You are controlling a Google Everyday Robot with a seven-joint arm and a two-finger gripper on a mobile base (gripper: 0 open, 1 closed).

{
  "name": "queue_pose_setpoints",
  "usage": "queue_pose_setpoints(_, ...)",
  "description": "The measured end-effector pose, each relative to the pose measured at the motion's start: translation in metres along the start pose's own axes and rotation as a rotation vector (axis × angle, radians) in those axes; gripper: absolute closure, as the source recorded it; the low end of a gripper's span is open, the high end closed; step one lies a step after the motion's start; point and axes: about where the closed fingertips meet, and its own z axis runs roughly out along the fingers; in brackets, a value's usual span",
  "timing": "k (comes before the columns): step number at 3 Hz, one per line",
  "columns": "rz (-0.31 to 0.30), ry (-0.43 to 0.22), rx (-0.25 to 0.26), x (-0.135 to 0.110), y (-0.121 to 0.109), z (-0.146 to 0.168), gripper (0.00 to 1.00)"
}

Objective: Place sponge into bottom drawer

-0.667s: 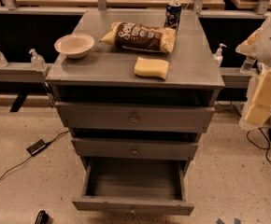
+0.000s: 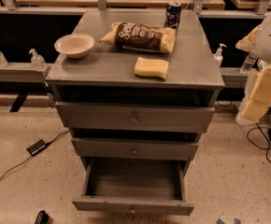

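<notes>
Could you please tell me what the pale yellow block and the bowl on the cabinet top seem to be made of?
The pale yellow wavy-edged sponge looks like soft matte foam, judging by its rounded edges. The round cream bowl seems glazed ceramic or plastic; its faint sheen leaves that open. The gripper hangs right of the grey cabinet, away from both.

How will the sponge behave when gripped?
Sponge looks like soft foam, so it likely squashes and weighs little. Lying flat, it probably won't roll. Gripper is in view, open, at right.
</notes>
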Motion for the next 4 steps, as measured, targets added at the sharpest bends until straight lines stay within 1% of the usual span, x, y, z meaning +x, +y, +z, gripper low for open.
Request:
queue_pose_setpoints(1, 0.036, -0.101, 0.094, -0.017, -0.057, 0.011, 0.0)
queue_pose_setpoints(2, 0.037, -0.21, 0.082, -0.058, -0.138, 0.052, 0.0)
queue_pose_setpoints(3, 0.041, -0.308, 0.013, -0.094, -0.173, 0.084, 0.0)
queue_pose_setpoints(4, 0.0, -0.369, -0.095, -0.147, -0.175, 0.122, 0.0)
